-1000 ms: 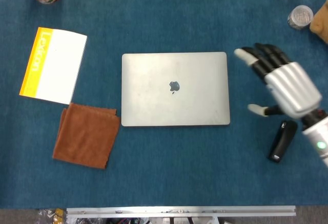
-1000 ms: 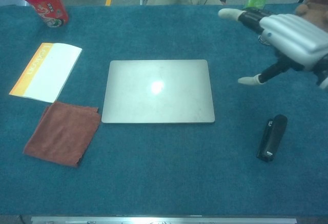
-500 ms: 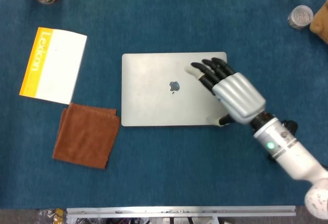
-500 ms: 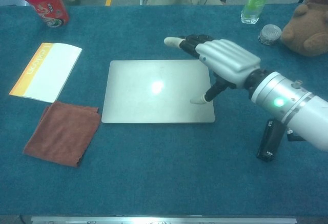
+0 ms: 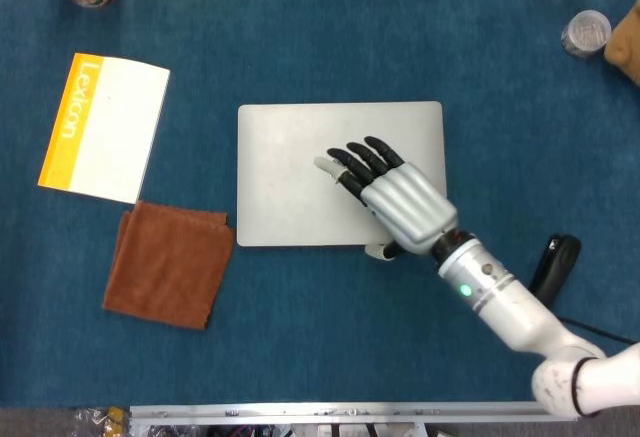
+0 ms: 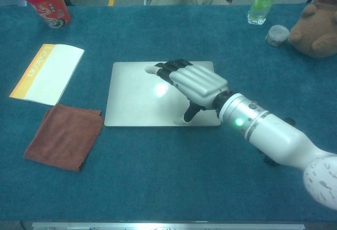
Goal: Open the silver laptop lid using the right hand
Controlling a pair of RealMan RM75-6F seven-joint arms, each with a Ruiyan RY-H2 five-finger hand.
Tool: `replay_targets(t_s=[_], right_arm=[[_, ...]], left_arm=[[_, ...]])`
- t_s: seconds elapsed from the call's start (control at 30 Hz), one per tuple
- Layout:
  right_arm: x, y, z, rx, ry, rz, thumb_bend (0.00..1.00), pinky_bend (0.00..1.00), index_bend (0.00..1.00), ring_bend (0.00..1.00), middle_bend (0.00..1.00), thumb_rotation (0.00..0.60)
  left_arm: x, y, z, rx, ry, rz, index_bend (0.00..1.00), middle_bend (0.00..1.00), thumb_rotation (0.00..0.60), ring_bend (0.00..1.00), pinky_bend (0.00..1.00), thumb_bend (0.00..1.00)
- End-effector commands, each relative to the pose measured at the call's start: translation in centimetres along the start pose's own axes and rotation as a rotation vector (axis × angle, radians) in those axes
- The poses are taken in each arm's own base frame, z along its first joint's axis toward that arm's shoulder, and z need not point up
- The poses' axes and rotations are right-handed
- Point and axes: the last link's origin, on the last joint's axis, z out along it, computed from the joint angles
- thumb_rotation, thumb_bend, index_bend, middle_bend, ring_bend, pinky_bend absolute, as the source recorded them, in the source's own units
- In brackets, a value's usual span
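Observation:
The silver laptop [image 5: 290,172] [image 6: 137,96] lies flat and closed in the middle of the blue table. My right hand [image 5: 390,197] [image 6: 192,85] reaches over the lid's right half, fingers stretched out towards the lid's centre. Its thumb [image 5: 380,250] [image 6: 185,117] points down at the laptop's front edge. I cannot tell whether the fingers touch the lid. The hand holds nothing. My left hand is out of both views.
A white and yellow booklet [image 5: 103,127] and a brown cloth [image 5: 170,262] lie left of the laptop. A black stapler [image 5: 553,265] lies right of my forearm. Along the far edge stand a red cup [image 6: 45,1], a green bottle [image 6: 261,1], a small jar [image 6: 277,35] and a plush bear [image 6: 318,25].
My right hand has swept left from the table's right side onto the laptop lid, its thumb now at the front edge. The laptop stays closed.

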Motion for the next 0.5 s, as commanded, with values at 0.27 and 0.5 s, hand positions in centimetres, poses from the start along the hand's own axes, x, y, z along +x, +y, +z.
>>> replay_targets(t_s=[0.27,0.5], right_arm=[[-2.1,-1.4,2.0,-0.005,-0.017,-0.036,0.00,0.04,0.05,0.00,0.07,0.600],[-3.3,-2.0,2.9,-0.007,-0.028,-0.068,0.00,0.04,0.05,0.00,0.07,0.600]], left_arm=[[-0.1,-0.7,-0.3,0.012,-0.005,-0.003,0.20,0.14,0.580,0.10,0.08,0.46],[-0.3,-1.2,-0.4,0.020,-0.009,-0.007,0.20,0.14,0.579,0.10,0.08,0.46]])
